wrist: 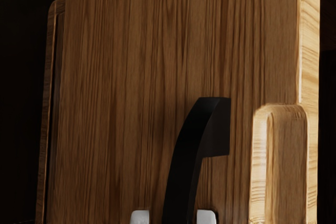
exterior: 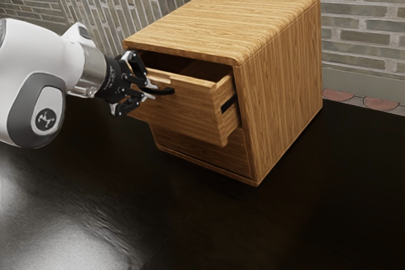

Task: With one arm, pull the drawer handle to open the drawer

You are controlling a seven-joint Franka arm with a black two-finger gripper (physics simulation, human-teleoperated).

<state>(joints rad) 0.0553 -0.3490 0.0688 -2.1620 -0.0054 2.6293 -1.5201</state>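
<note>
End effector (exterior: 149,88) was closed narrow on the black handle (exterior: 163,91); exact contact was hard to make out in the ext. view. In the wrist view the handle (wrist: 197,150) curved away from betw. two pale pads (wrist: 140,217). Drawer (exterior: 190,109), at the end effector's 3 o'clock, stood part-way out of the wood cabinet (exterior: 278,80), its inside in shadow. Arm was cut off at 9 o'clock. Dark glossy worktop (exterior: 126,219); brick wall (exterior: 367,23) at 12 o'clock.
</note>
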